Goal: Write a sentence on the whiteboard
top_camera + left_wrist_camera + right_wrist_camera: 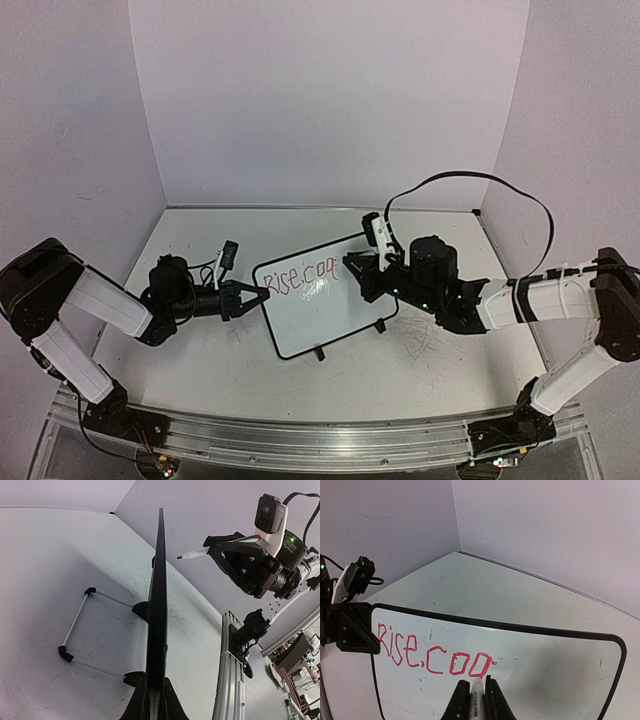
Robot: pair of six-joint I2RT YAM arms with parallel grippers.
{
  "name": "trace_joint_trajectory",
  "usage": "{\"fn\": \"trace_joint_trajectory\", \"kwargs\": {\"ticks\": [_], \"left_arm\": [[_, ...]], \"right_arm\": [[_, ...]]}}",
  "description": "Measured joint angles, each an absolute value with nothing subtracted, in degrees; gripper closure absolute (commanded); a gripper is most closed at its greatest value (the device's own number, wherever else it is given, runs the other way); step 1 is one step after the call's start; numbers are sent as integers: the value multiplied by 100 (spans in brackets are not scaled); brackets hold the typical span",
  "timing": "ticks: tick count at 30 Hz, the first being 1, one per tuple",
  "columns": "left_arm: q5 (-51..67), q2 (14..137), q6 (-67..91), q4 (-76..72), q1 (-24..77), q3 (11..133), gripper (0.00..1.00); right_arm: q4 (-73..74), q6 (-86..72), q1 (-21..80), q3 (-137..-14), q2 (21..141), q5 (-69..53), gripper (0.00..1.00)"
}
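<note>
One partial line: we are reading the thin red handwritten sentence [434,655] as "Rise.coo" on the small black-framed whiteboard [330,312], standing mid-way on the scuffed white tabletop [200,372]. The left gripper [262,296] is clamping its edge; the right gripper [352,266] is pinching a red-tipped marker [193,555]. We are judging it unfinished.

Clamped shut: left claw [258,298], right claw [356,268]
</note>
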State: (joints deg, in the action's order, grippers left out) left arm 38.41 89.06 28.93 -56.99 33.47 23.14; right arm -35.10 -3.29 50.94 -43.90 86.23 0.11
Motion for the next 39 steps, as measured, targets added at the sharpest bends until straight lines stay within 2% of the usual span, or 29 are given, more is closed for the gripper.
{"fn": "trace_joint_trajectory", "kwargs": {"ticks": [23, 39], "left_arm": [[3839, 8906, 2892, -5697, 3347, 2314, 100], [3839, 8906, 2889, -5695, 3347, 2314, 100]], "right_arm": [[-3509, -349, 5094, -4390, 8667, 25, 100], [-3660, -692, 5094, -4239, 8658, 603, 100]]}}
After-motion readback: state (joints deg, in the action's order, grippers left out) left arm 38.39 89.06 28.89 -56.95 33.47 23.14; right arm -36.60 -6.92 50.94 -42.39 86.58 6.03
